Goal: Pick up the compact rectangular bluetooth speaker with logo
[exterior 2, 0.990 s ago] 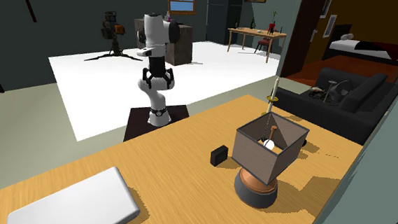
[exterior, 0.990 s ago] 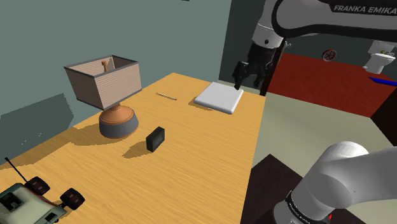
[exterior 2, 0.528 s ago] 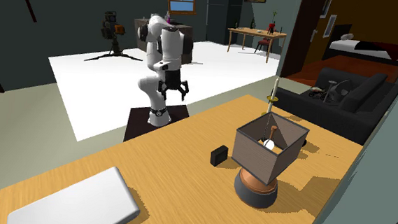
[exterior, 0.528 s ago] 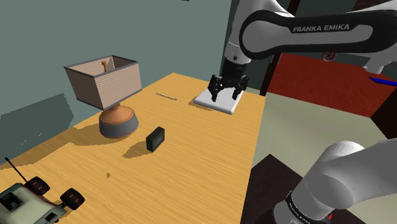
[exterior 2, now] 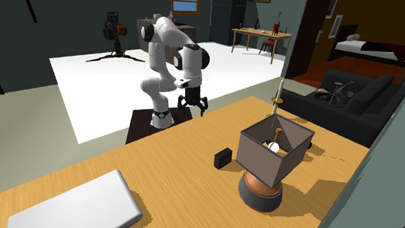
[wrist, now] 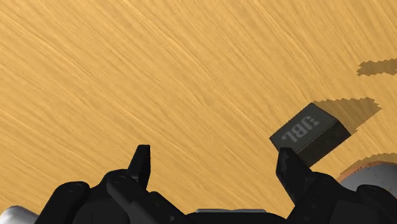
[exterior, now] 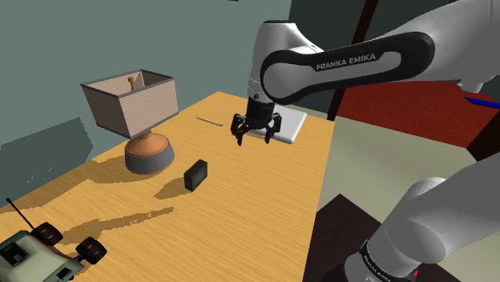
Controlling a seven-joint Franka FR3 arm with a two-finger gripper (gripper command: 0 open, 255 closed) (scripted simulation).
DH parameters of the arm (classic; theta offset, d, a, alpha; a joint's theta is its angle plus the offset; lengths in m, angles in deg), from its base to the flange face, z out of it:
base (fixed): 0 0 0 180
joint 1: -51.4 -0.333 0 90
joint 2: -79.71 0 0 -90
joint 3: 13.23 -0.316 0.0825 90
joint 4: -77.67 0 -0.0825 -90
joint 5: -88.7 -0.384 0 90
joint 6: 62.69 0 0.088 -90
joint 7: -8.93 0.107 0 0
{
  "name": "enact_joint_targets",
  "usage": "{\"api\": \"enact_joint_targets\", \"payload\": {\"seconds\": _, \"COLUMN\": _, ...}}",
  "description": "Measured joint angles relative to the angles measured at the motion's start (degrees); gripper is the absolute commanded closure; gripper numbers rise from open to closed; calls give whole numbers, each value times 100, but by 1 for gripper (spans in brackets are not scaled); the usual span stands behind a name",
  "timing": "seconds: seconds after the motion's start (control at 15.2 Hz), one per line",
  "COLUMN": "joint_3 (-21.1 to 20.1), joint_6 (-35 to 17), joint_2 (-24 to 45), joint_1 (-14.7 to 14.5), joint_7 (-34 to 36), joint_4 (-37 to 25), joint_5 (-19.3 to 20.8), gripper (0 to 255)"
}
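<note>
speaker (exterior: 195,175), a small dark block with jbl on the face turned toward the hand (exterior: 255,136), is seen standing on the tabletop (exterior: 264,200), lower than the hand and apart from it. in the wrist view it lies outside the gap, just past one fingertip. the hand's fingers are spread wide and nothing is held. the block is judged rigid, light and smooth, best clasped across its two broad faces so it is not tipped. a toy car (exterior: 48,244) is well apart. a lamp (exterior: 149,152) stands near the speaker on the side away from the hand, and little room is left there. open tabletop lies between speaker and hand. a white slab (exterior: 293,126) lies behind the hand.
</note>
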Motion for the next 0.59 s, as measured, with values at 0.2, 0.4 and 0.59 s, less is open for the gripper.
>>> {"api": "enact_joint_targets", "payload": {"seconds": 0.2, "joint_3": -253, "joint_6": -226, "joint_2": 505, "joint_1": 0, "joint_7": 452, "joint_4": -239, "joint_5": 97, "gripper": 0}}
{"api": "enact_joint_targets", "payload": {"seconds": 0.4, "joint_3": -525, "joint_6": -440, "joint_2": 1210, "joint_1": -3, "joint_7": 1002, "joint_4": -671, "joint_5": 327, "gripper": 0}}
{"api": "enact_joint_targets", "payload": {"seconds": 0.59, "joint_3": -723, "joint_6": -684, "joint_2": 1899, "joint_1": -59, "joint_7": 1558, "joint_4": -1022, "joint_5": 630, "gripper": 0}}
